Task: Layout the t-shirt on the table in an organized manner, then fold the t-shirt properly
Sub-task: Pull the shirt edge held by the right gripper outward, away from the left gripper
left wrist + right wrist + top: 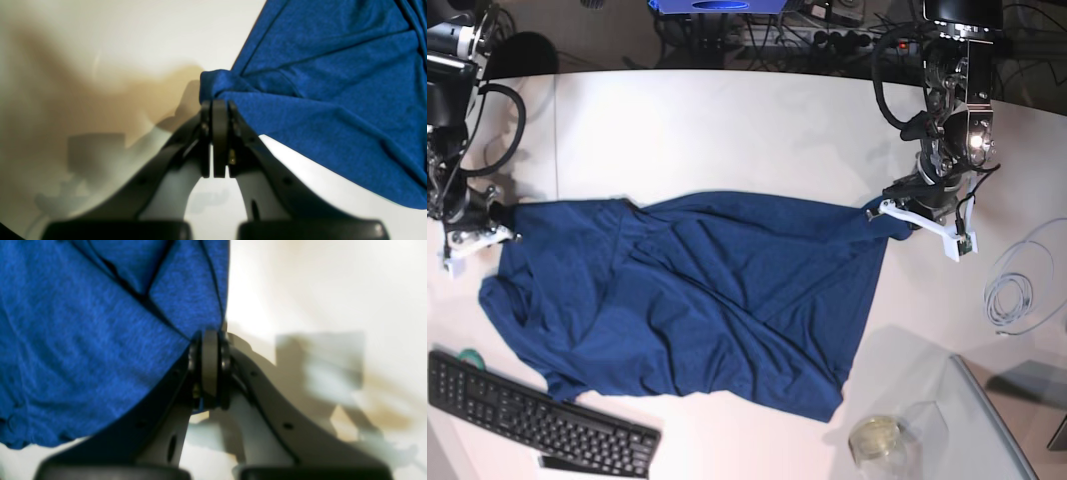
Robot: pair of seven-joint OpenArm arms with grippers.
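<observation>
Left gripper [215,106] jaws pinched together on bunched edge of blue t-shirt [333,100], white table [133,33] beneath

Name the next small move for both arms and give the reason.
Probably pull both grippers gently apart and lay the cloth down: the left gripper and right gripper each pinch an edge of the t-shirt, which lies wrinkled on the table.

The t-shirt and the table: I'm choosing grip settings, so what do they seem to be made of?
The t-shirt looks like soft, matte knit fabric: heathered blue weave, loose wrinkles and folds. The table looks like a hard, smooth white top, perhaps laminate, with a slight sheen showing faint reflections.
</observation>
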